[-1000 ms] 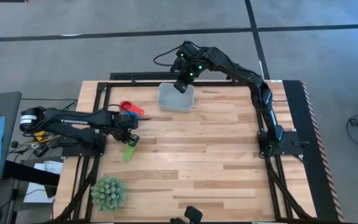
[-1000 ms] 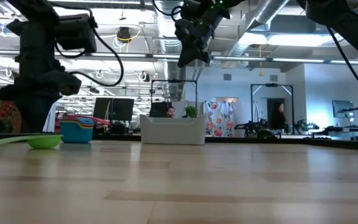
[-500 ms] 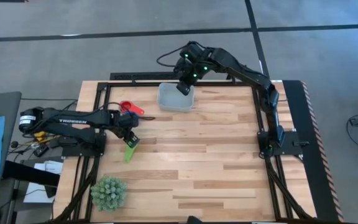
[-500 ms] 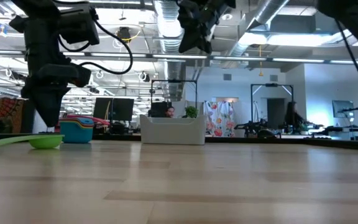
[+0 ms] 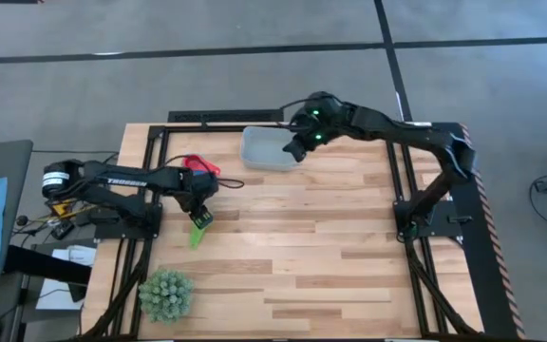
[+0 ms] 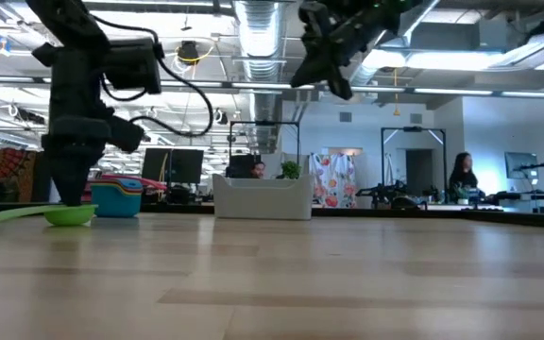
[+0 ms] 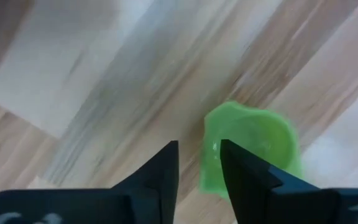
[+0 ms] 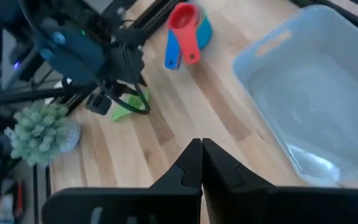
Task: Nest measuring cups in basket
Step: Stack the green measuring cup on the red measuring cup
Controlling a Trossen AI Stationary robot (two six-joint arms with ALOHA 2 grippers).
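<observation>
Green cup (image 5: 197,228) pickup is in hand: left gripper (image 7: 199,165), fingers narrowly apart, is already down at it; right gripper (image 8: 201,163), fingers together, is parked by basket (image 5: 266,150).

We saw the left gripper (image 6: 67,186) reaching straight down to the green measuring cup (image 6: 67,215), which sat on the table (image 6: 281,283) near its left edge with its handle pointing outward. Just beside it stood a nested stack of cups (image 6: 117,195), teal outermost. The basket (image 6: 263,198) rested along the far edge. The right gripper (image 6: 314,77) hung high above it.
</observation>
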